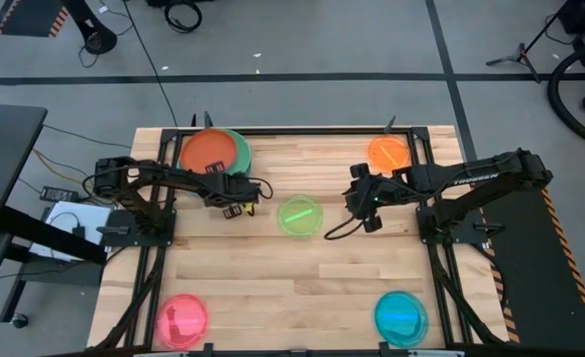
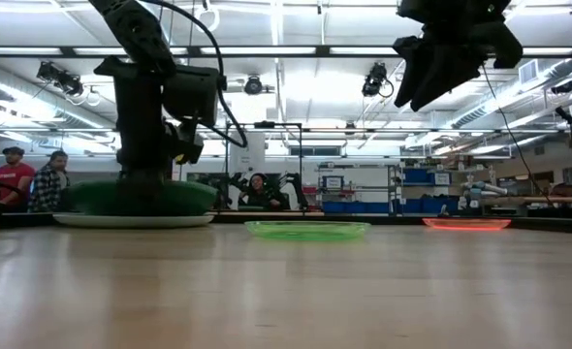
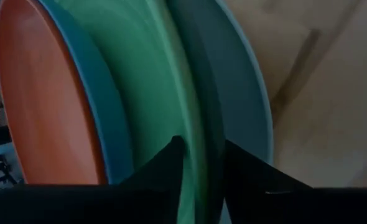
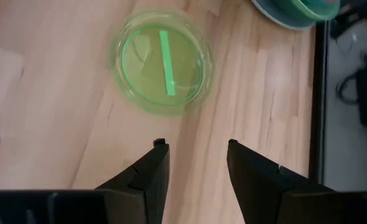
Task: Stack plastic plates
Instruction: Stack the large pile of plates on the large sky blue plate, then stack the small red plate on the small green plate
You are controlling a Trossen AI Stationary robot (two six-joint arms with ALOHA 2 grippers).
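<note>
A stack of large plastic plates (image 1: 213, 152) sits at the table's far left, red-orange (image 3: 40, 106) on top, with blue, light green (image 3: 152, 93), dark green and light blue rims under it. My left gripper (image 3: 202, 146) is low at the stack's right side (image 1: 235, 206), slightly open, one finger on either side of the green rims. Small translucent plates lie flat: lime (image 1: 299, 215) mid-table, orange (image 1: 389, 154) far right, pink (image 1: 181, 319) near left, cyan (image 1: 401, 317) near right. My right gripper (image 4: 196, 144) hangs open and empty, high and just right of the lime plate (image 4: 163, 62). My left gripper has the rim of the green plates (image 3: 199, 124) in the narrow gap between its fingers, coming slanting down from the stack's right side. Whether either finger touches the rim, I cannot tell. The stack rests flat on the table.
Bare wood lies between the small plates in the table's middle and near part. Black frame rails (image 1: 441, 288) run along the left and right sides. Beyond the table, in the low view, people (image 2: 29, 179) are in the room.
</note>
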